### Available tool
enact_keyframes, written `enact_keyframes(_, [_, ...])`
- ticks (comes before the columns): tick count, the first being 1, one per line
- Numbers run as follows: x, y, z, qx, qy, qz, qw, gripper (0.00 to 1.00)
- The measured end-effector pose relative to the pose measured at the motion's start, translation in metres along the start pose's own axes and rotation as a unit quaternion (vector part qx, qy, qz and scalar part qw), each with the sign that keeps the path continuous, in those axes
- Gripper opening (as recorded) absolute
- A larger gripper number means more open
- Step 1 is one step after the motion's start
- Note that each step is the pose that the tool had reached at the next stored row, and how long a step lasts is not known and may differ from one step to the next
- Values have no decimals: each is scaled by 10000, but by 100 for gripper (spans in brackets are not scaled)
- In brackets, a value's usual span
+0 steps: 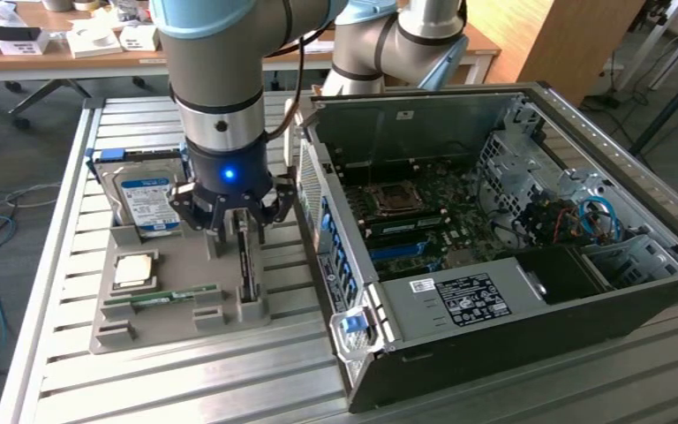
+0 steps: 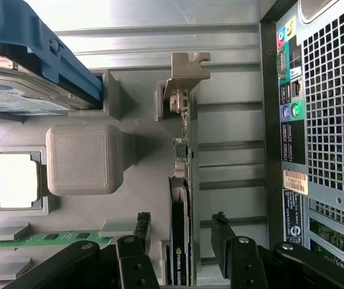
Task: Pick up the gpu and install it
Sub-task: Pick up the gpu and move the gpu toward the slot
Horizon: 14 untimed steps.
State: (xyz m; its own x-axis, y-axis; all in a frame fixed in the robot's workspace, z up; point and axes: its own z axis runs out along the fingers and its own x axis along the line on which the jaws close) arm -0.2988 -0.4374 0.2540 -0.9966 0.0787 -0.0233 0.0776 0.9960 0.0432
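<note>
Wide-open, the gripper (image 2: 180,220) straddles the gpu (image 2: 179,247) without touching it, one jaw facing each flat side. The card stands on edge in a slot of the grey holder (image 2: 81,159), so both faces are free for clamping. The open computer case (image 1: 493,230) sits just beside.

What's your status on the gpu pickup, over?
Open gripper, fingers either side of the gpu, not touching. Card on edge in the grey holder, not lifted. Nothing between fingers and card; computer case close alongside.
</note>
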Motion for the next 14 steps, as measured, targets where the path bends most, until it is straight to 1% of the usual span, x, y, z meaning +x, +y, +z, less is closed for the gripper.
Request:
enact_keyframes(2, [-1, 0, 15, -3, -3, 0, 10000, 53])
enact_keyframes(14, [3, -6, 150, 3, -1, 0, 10000, 53])
